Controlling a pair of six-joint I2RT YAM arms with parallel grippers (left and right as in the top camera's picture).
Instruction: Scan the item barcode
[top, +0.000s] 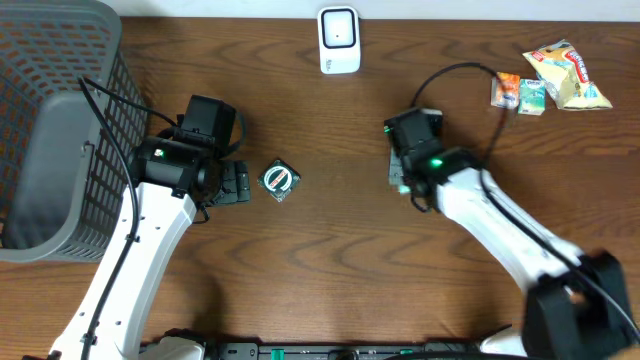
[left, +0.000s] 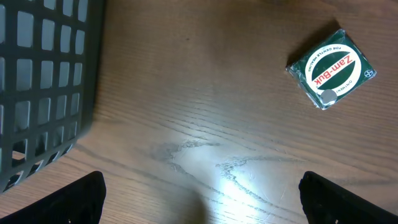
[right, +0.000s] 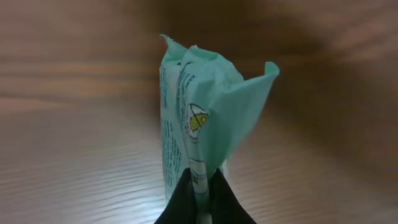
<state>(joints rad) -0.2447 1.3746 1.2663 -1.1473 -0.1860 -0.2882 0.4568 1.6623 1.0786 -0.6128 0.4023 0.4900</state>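
seemingly right pincer (right: 200, 183) tight on packet (right: 211, 106)

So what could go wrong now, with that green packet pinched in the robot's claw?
The right gripper pinches only a thin edge of the teal packet, so it might slip out. The packet looks crumpled, and no barcode shows here, so the white scanner may struggle to read it.

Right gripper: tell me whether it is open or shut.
Shut. The right wrist view shows the right gripper pinched tight on the lower edge of a mint-green packet.
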